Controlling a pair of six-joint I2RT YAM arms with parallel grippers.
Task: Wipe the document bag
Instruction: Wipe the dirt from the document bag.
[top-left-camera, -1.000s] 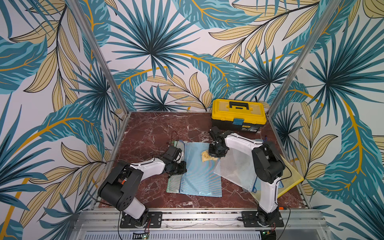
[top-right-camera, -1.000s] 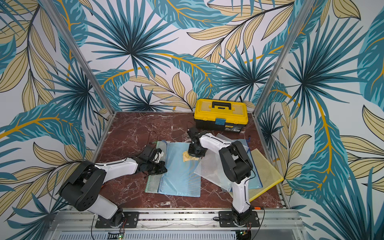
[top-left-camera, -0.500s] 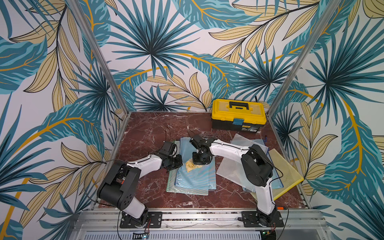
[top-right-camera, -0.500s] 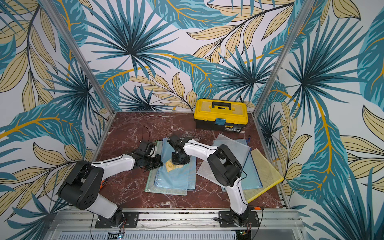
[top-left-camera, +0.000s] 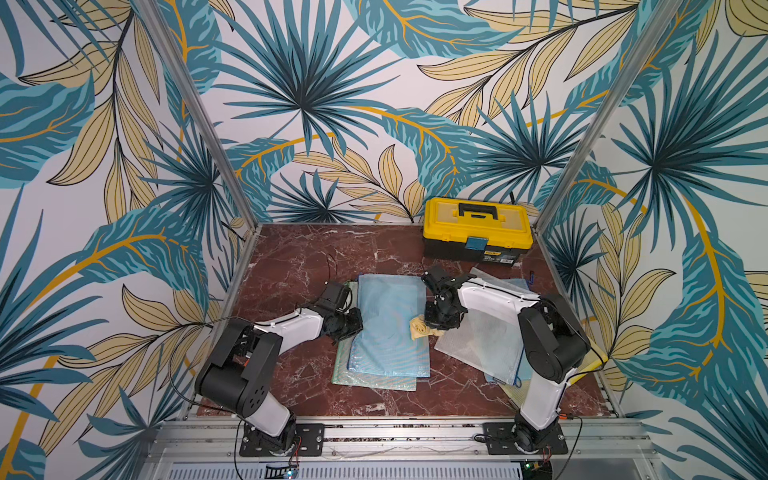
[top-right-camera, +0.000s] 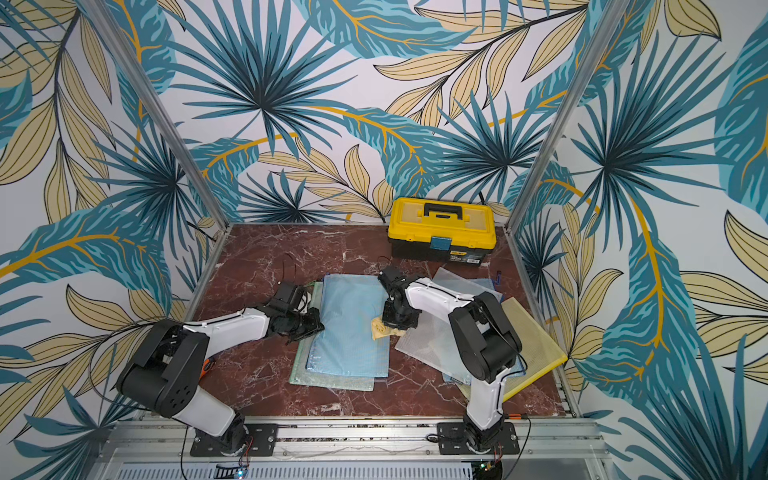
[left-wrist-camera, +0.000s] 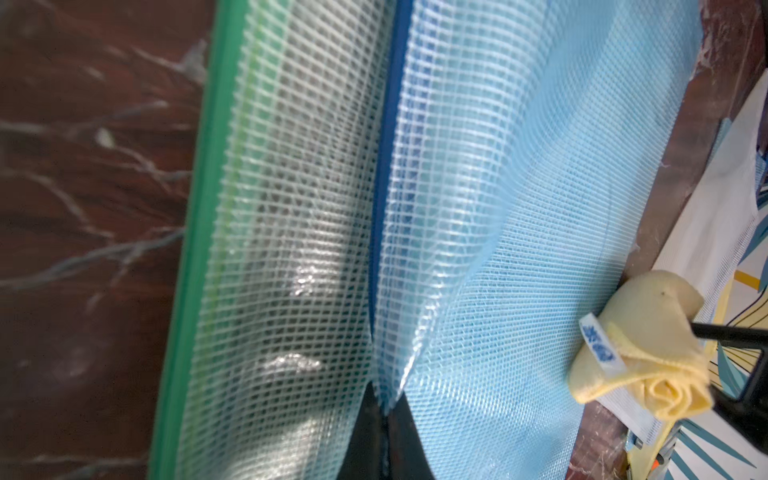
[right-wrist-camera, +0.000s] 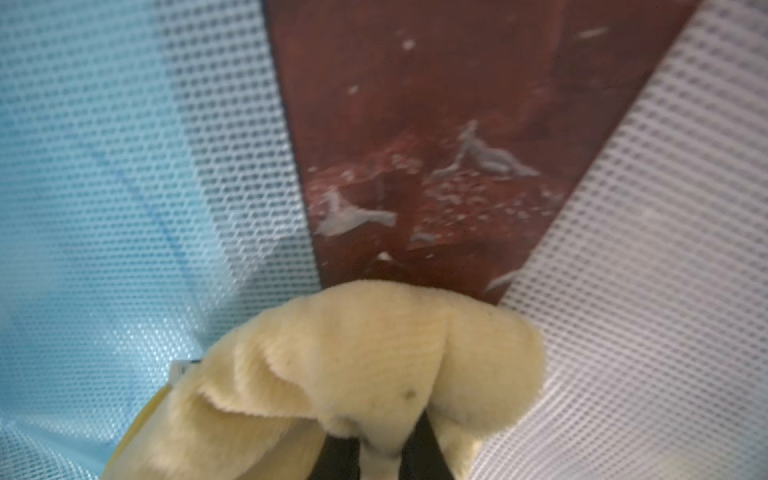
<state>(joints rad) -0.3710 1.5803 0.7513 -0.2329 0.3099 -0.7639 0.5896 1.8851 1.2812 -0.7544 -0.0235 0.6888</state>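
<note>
While the left claw is pinched tight on one edge of the blue document bag, which lies flat between both claws, the right claw is clamped on a yellow cloth touching the bag's opposite edge just beneath its tips.

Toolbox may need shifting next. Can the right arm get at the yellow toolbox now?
Probably yes: nothing stands between it and the toolbox. But its tool is shut on the yellow cloth, which must go first.
</note>
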